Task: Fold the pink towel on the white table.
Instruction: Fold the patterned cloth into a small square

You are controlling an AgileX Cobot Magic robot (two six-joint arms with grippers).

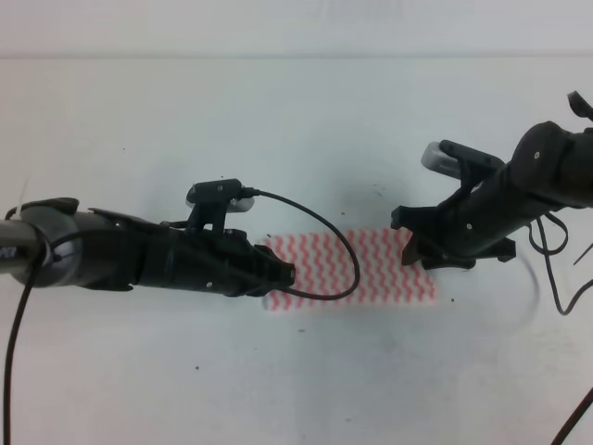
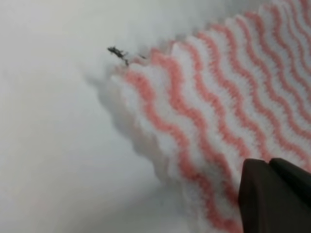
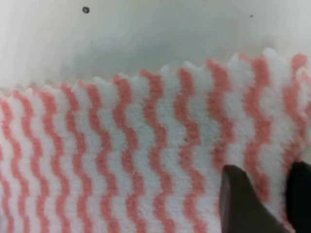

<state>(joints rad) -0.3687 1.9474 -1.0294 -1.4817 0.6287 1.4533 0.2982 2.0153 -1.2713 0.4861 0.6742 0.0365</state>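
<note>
Close to both wrist lenses: dark fingertips (image 3: 240, 204) over one pink towel (image 1: 384, 269), lying flat mid-tabletop (image 1: 296, 120).

Left pincer (image 1: 283, 275) at towel's left end, right pincer (image 1: 419, 250) at right end; cannot tell whether either grips cloth.

Only in left wrist view: dark fleck (image 2: 118, 52) beside towel's corner.

Only overhead: two arms, looping black cable (image 1: 334, 243).

A small dark frayed scrap (image 2: 118, 52) is seen just beside a cloth corner; a tiny dark ring-shaped speck (image 3: 86, 9) is seen farther off.
</note>
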